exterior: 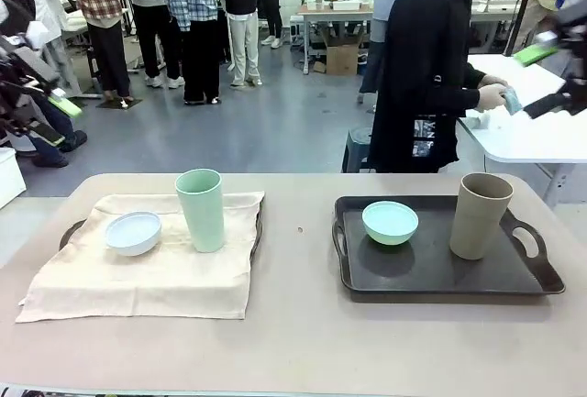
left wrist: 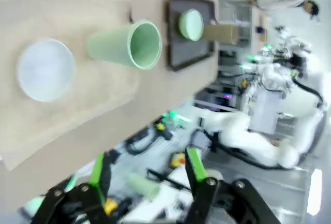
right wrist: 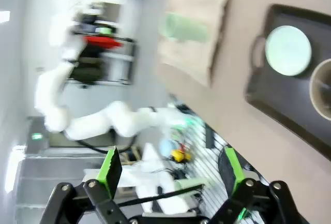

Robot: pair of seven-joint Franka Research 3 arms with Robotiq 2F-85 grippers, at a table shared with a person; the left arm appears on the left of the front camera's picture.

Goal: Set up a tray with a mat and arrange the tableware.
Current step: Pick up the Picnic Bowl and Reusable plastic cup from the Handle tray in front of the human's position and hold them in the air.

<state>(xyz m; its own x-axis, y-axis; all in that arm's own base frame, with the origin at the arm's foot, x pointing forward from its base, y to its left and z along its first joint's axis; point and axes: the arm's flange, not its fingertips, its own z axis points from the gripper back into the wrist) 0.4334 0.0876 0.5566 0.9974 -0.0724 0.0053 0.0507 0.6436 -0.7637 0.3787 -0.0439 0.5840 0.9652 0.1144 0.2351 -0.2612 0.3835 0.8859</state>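
On the counter (exterior: 303,333), seen from the front, a beige mat (exterior: 147,278) is spread over one tray (exterior: 70,232) at 9 o'clock. The white bowl (exterior: 133,232) and the upright pale green cup (exterior: 201,209) are set on the mat, just beside each other. At 3 o'clock a dark tray (exterior: 440,273) carries the mint bowl (exterior: 390,222) and the upright tan cup (exterior: 480,215), which stand apart.

In the left wrist view the left tool (left wrist: 146,169) is held wide with nothing between its pads. It is off the counter's edge and well apart from the tableware. From it, the white bowl (left wrist: 45,69) is seen at 10 o'clock, the pale green cup (left wrist: 126,45) at 12 o'clock and the mint bowl (left wrist: 191,25) at 1 o'clock.

In the right wrist view the right tool (right wrist: 171,169) is spread wide and empty. The mint bowl (right wrist: 288,49) is seen between 1 and 2 o'clock from it, far off.
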